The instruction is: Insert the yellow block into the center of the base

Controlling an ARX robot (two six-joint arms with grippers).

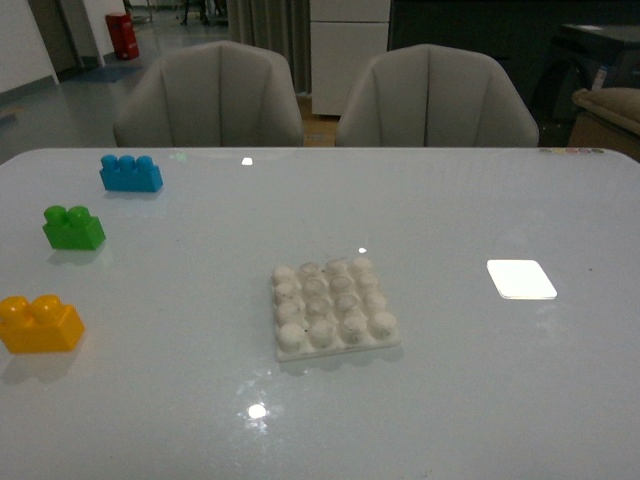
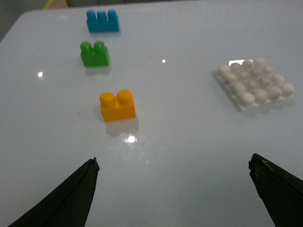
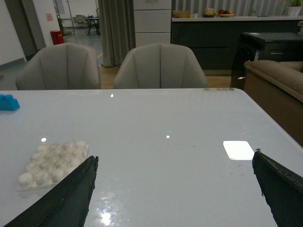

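**A:** How far along are we?

**B:** Right at the beginning, as far as we can judge. The yellow block (image 1: 40,325) sits studs-up on the counter (image 1: 450,200), close to its left edge and toward the near left corner. Nothing is touching it. The base (image 1: 335,308) lies flat around the middle of the counter, well apart from the block, and every one of its studs is bare.

**A:** And our jaws?

**B:** Both pairs are spread wide and hold nothing. The left jaws hang above the counter with the yellow block ahead of them, beyond the tips and not yet between them. The right jaws are just as wide and look across the counter, with the base off to one side.

**A:** Is there anything we might mistake for our things?

**B:** A green brick (image 1: 72,228) and a blue brick (image 1: 130,173) stand farther back along the left edge, toward the far left corner. A flat white rectangle (image 1: 521,279) with no studs lies nearer the right edge. None of these belongs to the task.

**A:** So what is left?

**B:** All of it. We have to reach the block, close on it, lift it, carry it over the base and press it onto the middle studs. The left arm looks to us like the nearer one for the pickup.
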